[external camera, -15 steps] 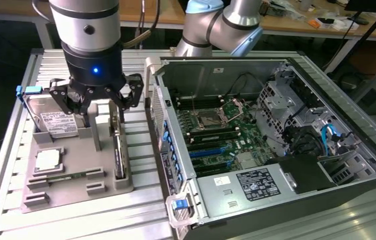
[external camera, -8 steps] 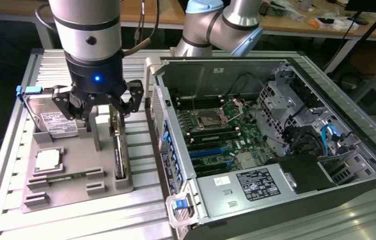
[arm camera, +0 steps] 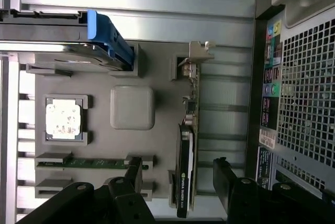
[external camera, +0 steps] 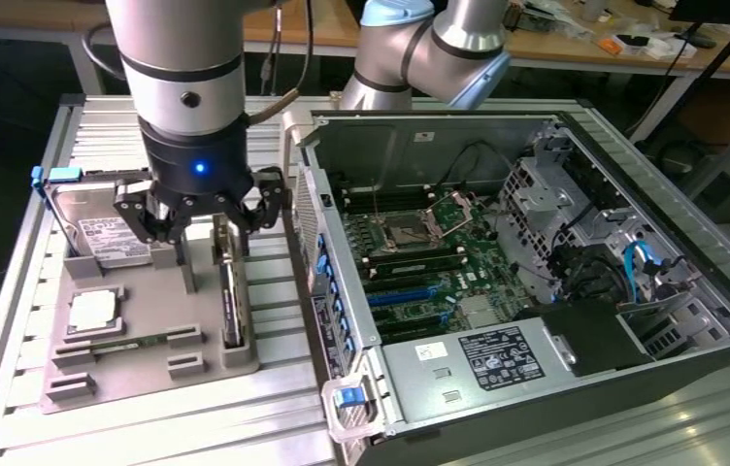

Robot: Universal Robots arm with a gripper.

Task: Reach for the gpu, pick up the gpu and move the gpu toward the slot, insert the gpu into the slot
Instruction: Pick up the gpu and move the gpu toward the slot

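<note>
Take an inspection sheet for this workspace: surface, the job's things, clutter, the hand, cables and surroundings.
Surface: ribbed metal table carrying a gray parts holder.
Job's things: gpu standing on edge in the holder; open computer case beside it, on the exterior view's right.
Clutter: hard drive, processor chip and memory stick in the holder.
Hand: hand open above the gpu, fingers either side, apart from it.
Cables: blue cable and black cables inside the case.
Surroundings: wooden benches behind.

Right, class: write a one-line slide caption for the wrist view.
Open jaws lined up over the gpu, standing on edge in its grey fixture beside the computer case.
</note>
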